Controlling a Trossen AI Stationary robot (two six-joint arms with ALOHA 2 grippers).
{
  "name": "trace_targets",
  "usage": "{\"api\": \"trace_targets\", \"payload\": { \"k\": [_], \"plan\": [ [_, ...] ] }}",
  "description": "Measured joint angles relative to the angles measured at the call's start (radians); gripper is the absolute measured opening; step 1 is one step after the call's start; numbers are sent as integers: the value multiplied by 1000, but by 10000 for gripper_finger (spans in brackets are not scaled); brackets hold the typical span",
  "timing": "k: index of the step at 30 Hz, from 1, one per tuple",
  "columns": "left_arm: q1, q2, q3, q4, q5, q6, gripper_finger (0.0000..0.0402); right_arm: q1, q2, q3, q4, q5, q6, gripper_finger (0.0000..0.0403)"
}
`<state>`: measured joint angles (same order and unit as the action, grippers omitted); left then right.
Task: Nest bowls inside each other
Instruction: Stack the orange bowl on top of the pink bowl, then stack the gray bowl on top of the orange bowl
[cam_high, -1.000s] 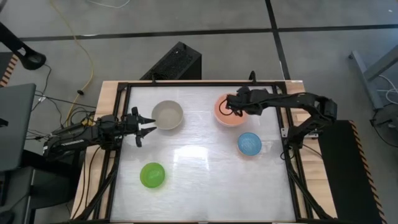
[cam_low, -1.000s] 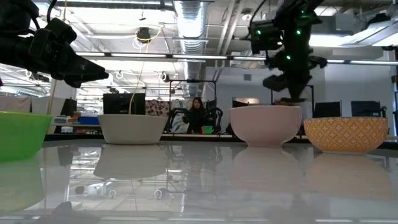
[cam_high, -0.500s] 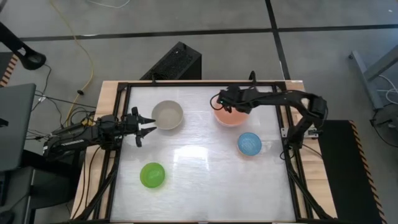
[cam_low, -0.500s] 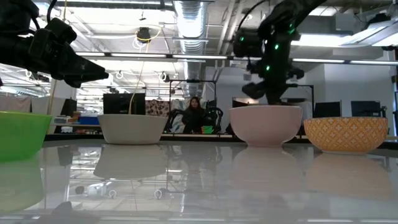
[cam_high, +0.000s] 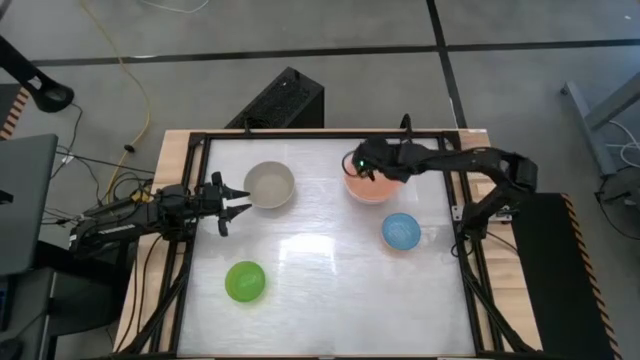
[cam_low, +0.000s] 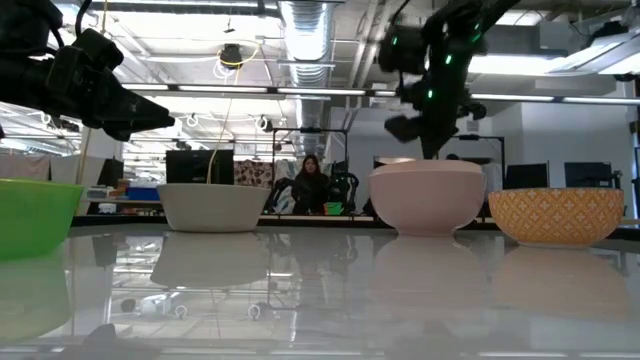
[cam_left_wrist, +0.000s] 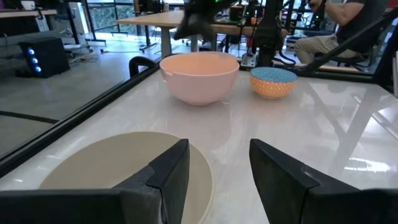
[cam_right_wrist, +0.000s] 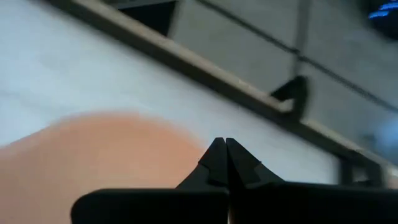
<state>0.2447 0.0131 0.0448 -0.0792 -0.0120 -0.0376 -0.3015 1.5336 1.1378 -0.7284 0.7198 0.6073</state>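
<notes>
Four bowls rest on their bases on the white table. A grey-beige bowl (cam_high: 269, 185) stands at the far left, a salmon-pink bowl (cam_high: 372, 184) at the far right, a blue bowl (cam_high: 401, 232) with an orange patterned outside (cam_low: 555, 215) at the right, and a green bowl (cam_high: 245, 281) at the near left. My right gripper (cam_high: 353, 166) is shut and slants down over the pink bowl's far-left rim (cam_low: 400, 166). My left gripper (cam_high: 240, 200) waits open and level, just left of the grey-beige bowl (cam_left_wrist: 124, 168). My right gripper's shut fingertips (cam_right_wrist: 225, 144) are by the pink bowl's far-left rim (cam_right_wrist: 155, 130), slanting down from the table's right. I cannot tell whether they touch it.
A black frame (cam_high: 300, 133) runs around the table top. Free room lies in the table's middle and along its near edge. A person (cam_low: 312, 185) sits in the room far behind the table.
My right gripper has gone toward the table's left edge, from over the middle of the pink bowl to its far-left rim. It has tipped to a less steep slant and stayed shut.
</notes>
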Motion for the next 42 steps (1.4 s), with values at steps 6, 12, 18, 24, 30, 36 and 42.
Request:
{"api": "trace_targets", "payload": {
  "k": [6,12,18,24,30,36,42],
  "plan": [
    [0,0,0,0,0,0,158,243,-35,0,42,-9,75,7],
    [0,0,0,0,0,0,158,461,45,0,8,202,276,6],
    [0,0,0,0,0,0,158,481,122,0,-156,261,489,6],
    [0,0,0,0,0,0,158,475,170,0,-181,241,530,6],
    [0,0,0,0,0,0,158,470,157,0,-176,224,514,6],
    [0,0,0,0,-1,0,158,440,71,46,-151,229,368,6],
    [0,0,0,0,-1,0,158,333,36,137,203,22,-28,6]
  ]
}}
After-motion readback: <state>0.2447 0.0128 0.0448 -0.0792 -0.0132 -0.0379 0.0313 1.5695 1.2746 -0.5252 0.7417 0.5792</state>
